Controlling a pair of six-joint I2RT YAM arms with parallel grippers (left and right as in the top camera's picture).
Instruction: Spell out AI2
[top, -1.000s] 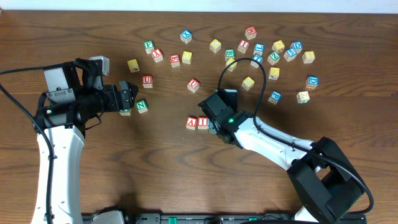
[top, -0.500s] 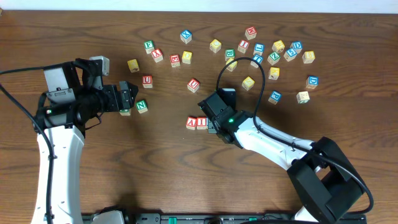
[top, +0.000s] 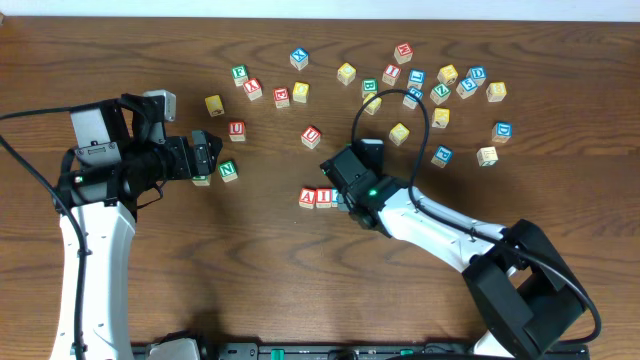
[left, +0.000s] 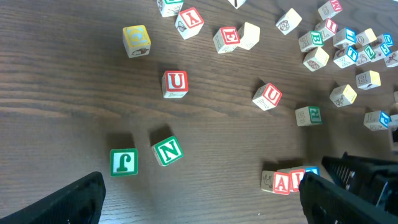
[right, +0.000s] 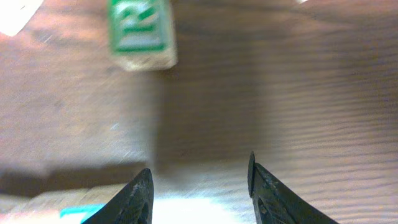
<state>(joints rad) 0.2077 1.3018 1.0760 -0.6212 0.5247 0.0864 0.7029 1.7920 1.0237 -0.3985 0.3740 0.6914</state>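
**Step in hand.** The task is at placement of the third cube. A and I stand touching, side by side, near the middle of the table. The 2 sits just beside I on its right. It closes the row, though only a blue corner of it shows past the right gripper. Judged from this, the word is laid out and the step is the release of the 2.

**End effectors.** In the right wrist view the right fingers stand a moderate way apart, over a pale blurred surface at the bottom edge. Whether they press on the 2 or have let it go cannot be told. The left gripper is spread wide and holds nothing.

**Next move.** Free the 2 fully, then lift the right gripper straight up. A sideways pull risks dragging the 2 out of line or nudging I. After that, check that the three cubes sit level and that each printed face reads upward.

**Pose.**
- Right arm: reaches from the lower right across the table, wrist low, gripper tipped down on the right end of the row.
- Left arm: extends from the left edge, gripper pointing right, near the green N and well apart from the row.
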